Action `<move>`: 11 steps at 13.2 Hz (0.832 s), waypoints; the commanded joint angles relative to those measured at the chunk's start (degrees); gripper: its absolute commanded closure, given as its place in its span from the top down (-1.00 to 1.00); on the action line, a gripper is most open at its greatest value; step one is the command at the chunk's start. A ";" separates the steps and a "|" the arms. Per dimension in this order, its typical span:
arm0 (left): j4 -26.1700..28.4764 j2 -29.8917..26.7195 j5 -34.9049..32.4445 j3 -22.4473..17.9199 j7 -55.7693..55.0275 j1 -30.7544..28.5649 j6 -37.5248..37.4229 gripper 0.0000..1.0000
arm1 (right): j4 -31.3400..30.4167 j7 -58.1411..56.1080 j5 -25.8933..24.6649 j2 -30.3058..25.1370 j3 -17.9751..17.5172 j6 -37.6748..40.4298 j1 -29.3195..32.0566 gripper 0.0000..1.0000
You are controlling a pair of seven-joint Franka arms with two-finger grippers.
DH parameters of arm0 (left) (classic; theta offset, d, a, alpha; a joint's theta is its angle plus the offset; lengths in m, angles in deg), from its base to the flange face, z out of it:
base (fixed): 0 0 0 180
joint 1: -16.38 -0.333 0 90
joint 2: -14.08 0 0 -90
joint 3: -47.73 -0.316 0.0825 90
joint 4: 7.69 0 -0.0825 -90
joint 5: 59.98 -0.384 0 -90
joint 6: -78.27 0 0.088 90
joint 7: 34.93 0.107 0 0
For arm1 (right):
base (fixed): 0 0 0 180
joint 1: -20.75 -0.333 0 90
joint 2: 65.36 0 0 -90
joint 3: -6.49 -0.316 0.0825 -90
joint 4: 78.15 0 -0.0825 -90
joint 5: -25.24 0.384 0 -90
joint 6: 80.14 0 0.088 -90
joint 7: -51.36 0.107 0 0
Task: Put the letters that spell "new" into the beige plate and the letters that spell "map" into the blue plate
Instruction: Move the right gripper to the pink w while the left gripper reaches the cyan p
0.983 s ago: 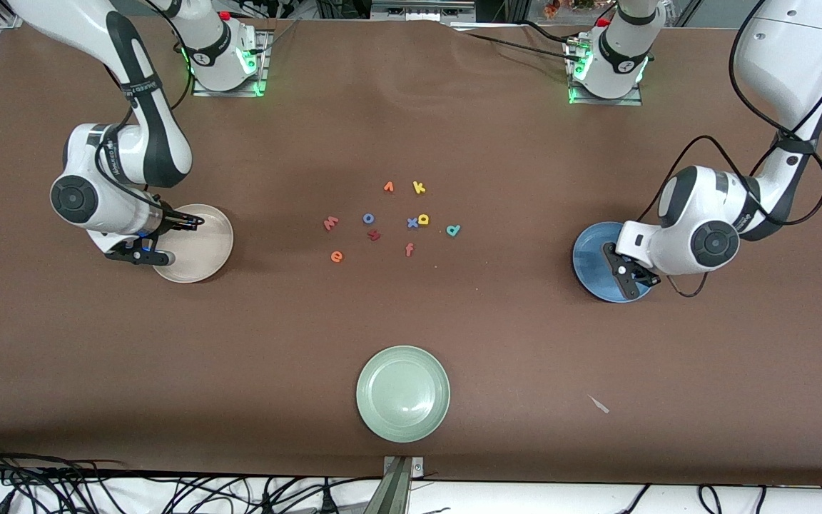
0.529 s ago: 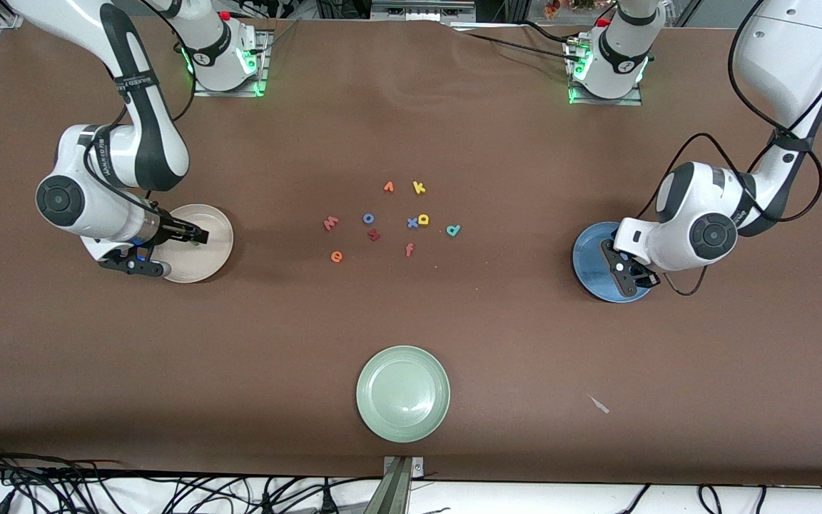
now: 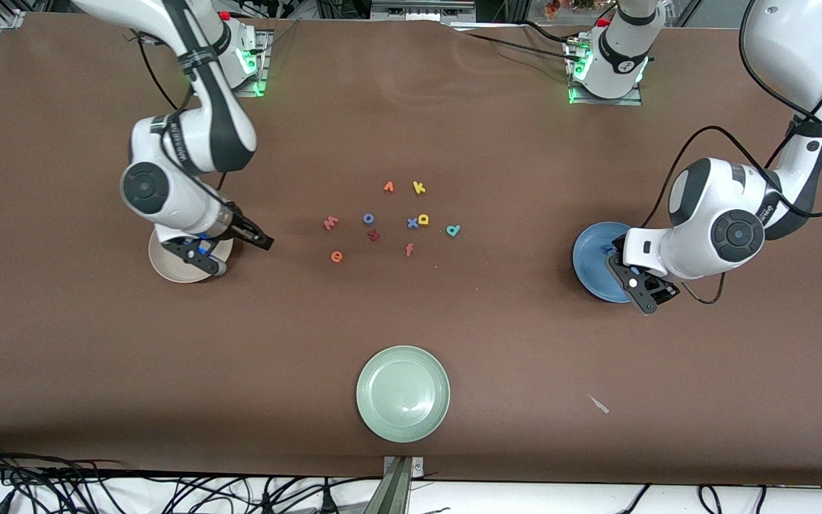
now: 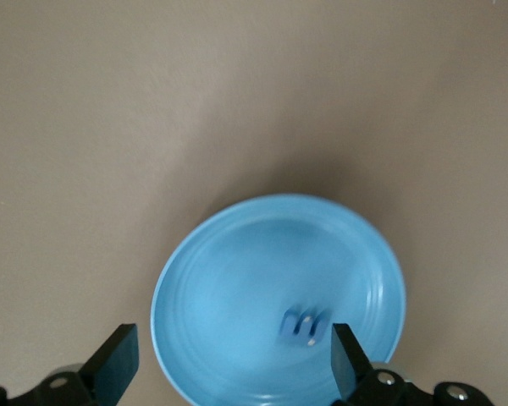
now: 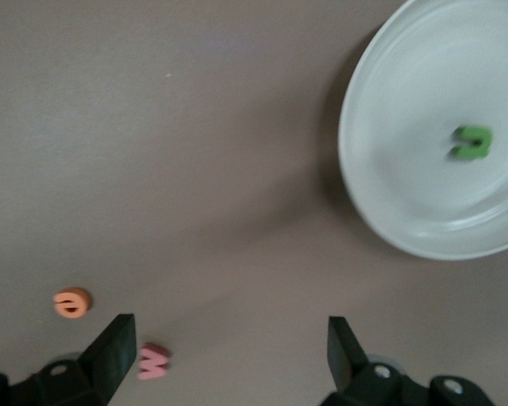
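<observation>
The green n (image 5: 472,142) lies in the beige plate (image 3: 168,268), which my right arm partly covers. My right gripper (image 3: 243,257) hangs open and empty over the bare table between that plate and the letters, with the pinkish-red w (image 3: 330,223) and orange e (image 3: 337,256) close by. The w (image 5: 154,361) shows beside one of its fingertips. The blue m (image 4: 305,325) rests in the blue plate (image 3: 593,257). My left gripper (image 3: 650,296) is open and empty over that plate's rim. The teal a (image 3: 453,230) and yellow p (image 3: 423,219) lie in the cluster mid-table.
The cluster also holds a yellow k (image 3: 419,187), blue o (image 3: 368,218), blue x (image 3: 412,223), a dark red letter (image 3: 374,234) and an orange-red f (image 3: 409,249). A pale green plate (image 3: 402,393) sits nearer the front camera. Wide bare table lies between the plates.
Both grippers opened. The right gripper left the n in the beige plate and swung toward the letter cluster. The left gripper released the m and shifted slightly over the blue plate's rim.
</observation>
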 commanded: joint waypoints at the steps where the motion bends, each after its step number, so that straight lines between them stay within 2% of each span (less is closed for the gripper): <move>1: -1.46 -0.14 4.13 -0.23 -8.16 2.35 -1.75 1.00 | -2.19 11.61 0.69 -0.30 0.51 -4.24 -5.88 1.00; 6: -1.19 0.13 4.58 -0.15 -23.98 8.32 -1.75 1.00 | -8.34 19.73 0.69 -0.39 -1.41 -13.02 -8.89 1.00; 11: -0.32 1.27 5.73 -0.23 -41.75 18.69 -0.69 1.00 | -9.05 26.14 0.69 3.73 -1.95 -19.80 -12.93 0.99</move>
